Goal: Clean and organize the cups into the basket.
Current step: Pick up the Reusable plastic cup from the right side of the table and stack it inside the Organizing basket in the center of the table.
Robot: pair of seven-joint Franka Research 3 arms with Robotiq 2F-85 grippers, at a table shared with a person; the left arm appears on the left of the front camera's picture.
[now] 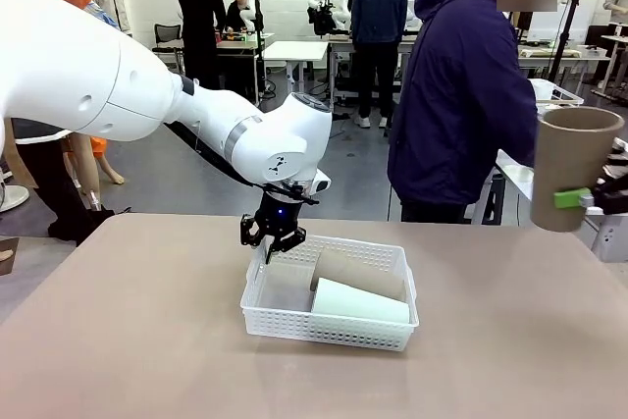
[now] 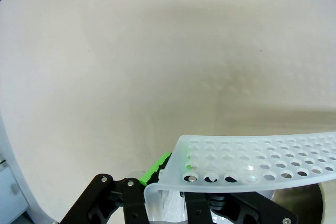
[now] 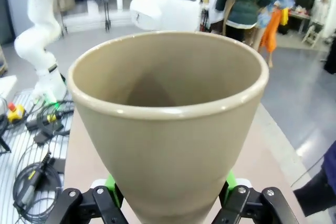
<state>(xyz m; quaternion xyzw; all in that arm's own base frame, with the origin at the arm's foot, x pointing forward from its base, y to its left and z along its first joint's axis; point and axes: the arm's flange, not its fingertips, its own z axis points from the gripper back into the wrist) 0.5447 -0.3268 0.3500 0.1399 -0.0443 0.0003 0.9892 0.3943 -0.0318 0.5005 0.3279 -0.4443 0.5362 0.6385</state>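
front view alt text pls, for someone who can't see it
The left gripper is shut on the rim of a white basket holding a tan cup and a mint cup on their sides. At right, the right gripper holds another tan cup upright.

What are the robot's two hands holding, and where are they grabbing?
The right hand grips a tan cup around its narrow lower part, upright above the table. The left hand pinches the white basket by its far-left rim.
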